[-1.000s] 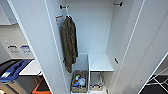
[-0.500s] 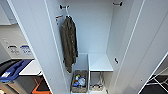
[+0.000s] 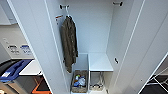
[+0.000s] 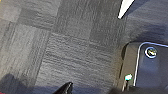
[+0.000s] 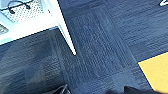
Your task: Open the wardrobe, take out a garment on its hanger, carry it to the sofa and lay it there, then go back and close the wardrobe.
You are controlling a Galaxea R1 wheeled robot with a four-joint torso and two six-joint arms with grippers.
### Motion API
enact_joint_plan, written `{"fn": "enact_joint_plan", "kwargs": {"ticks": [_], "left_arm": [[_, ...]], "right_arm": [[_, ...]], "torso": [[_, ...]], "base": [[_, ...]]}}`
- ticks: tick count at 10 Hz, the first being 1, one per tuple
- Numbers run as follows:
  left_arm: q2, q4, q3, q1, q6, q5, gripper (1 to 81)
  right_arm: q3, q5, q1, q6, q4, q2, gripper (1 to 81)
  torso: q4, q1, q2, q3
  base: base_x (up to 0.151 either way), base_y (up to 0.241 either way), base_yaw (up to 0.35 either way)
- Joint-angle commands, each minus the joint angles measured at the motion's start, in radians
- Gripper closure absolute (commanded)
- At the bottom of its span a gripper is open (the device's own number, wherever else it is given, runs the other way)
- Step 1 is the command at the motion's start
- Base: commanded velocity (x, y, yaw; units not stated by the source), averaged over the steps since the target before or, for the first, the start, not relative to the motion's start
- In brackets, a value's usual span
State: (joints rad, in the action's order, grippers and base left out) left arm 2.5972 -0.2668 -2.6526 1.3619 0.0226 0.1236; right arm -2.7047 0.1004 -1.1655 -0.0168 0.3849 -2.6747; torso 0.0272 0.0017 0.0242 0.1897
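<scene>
The wardrobe (image 3: 92, 27) stands right in front of me in the head view, with its left door (image 3: 37, 37) and right door (image 3: 140, 50) both swung wide open. Its white interior holds an olive-green coat (image 3: 69, 45) hanging from a short peg at the left wall on a white hook (image 3: 67, 11). A white shelf (image 3: 100, 61) sits low on the right side. A dark tip of my left gripper (image 4: 65, 88) shows over grey carpet in the left wrist view. In the right wrist view my right gripper (image 5: 61, 90) hangs over carpet near the wardrobe's foot.
A basket of colourful items (image 3: 79, 81) and a wire basket (image 3: 96, 81) sit at the wardrobe's bottom. A blue bin (image 3: 12, 71) and an orange object (image 3: 41, 88) stand left of the open door. A white door edge (image 5: 66, 32) and a yellow carpet tile (image 5: 155, 72) lie near the right arm.
</scene>
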Motion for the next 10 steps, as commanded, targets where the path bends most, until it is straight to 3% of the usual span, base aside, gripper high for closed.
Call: {"fn": "enact_joint_plan", "kwargs": {"ticks": [1,4,5,7,10], "left_arm": [[-0.069,0.066,-0.052,-0.111,-0.013,0.025,1.0],[-0.14,0.049,-0.046,-0.215,0.025,0.016,1.0],[-0.162,0.047,-0.046,-0.255,0.046,0.016,1.0],[-0.204,0.049,-0.044,-0.309,0.177,0.045,1.0],[-0.204,0.046,-0.04,-0.43,0.209,0.047,1.0]], "right_arm": [[-0.038,-0.031,0.106,0.005,0.091,0.071,1.0],[-0.027,-0.033,0.155,0.015,0.207,0.143,1.0],[-0.026,-0.034,0.173,0.03,0.216,0.155,1.0],[-0.024,-0.044,0.22,0.072,0.218,0.184,1.0],[0.029,-0.051,0.296,0.171,0.218,0.218,1.0]], "torso": [[0.0,0.0,0.0,0.0],[0.0,0.0,0.0,0.0],[0.0,0.0,0.0,0.0],[0.0,0.0,0.0,0.0],[0.0,0.001,-0.001,0.001]], "base": [[0.0,0.0,0.0],[0.0,0.0,0.0],[0.0,0.0,0.0],[0.0,0.0,0.0],[0.0,0.0,0.0]]}}
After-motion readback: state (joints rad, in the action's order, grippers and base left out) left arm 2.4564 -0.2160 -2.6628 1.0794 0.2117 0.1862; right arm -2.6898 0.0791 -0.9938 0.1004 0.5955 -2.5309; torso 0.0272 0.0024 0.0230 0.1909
